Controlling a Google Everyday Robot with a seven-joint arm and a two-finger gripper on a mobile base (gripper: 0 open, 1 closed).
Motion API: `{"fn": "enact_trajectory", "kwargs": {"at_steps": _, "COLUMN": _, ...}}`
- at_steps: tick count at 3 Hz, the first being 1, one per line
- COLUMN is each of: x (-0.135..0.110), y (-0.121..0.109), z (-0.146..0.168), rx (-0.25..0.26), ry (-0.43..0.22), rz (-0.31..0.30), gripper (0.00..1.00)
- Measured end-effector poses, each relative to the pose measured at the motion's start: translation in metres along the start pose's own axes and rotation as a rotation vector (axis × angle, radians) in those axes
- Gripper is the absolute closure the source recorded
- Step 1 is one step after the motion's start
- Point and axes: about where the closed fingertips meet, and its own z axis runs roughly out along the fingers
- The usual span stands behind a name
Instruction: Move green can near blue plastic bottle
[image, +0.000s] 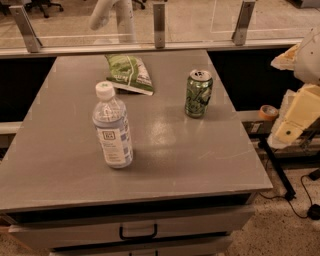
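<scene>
The green can (198, 93) stands upright on the grey table (200, 160), towards the back right. The blue plastic bottle (113, 127) stands upright at the table's left middle, white cap on top. A wide stretch of bare tabletop lies between them. My gripper (292, 122) is a cream-coloured shape off the table's right edge, to the right of the can and not touching it. It holds nothing that I can see.
A flat green snack bag (129, 74) lies at the back of the table, left of the can. A glass barrier with metal posts (159, 25) runs behind the table. A drawer handle (138, 232) is below the front edge. A tape roll (268, 112) and cables are at the right.
</scene>
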Motion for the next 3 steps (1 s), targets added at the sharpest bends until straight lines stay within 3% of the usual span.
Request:
{"fn": "enact_trajectory", "kwargs": {"at_steps": 2, "x": -0.019, "y": -0.054, "z": 0.071, "rx": 0.013, "ry": -0.449, "rz": 0.086, "gripper": 0.00}}
{"fn": "enact_trajectory", "kwargs": {"at_steps": 3, "x": -0.040, "y": -0.076, "z": 0.098, "rx": 0.007, "ry": -0.654, "rz": 0.116, "gripper": 0.00}}
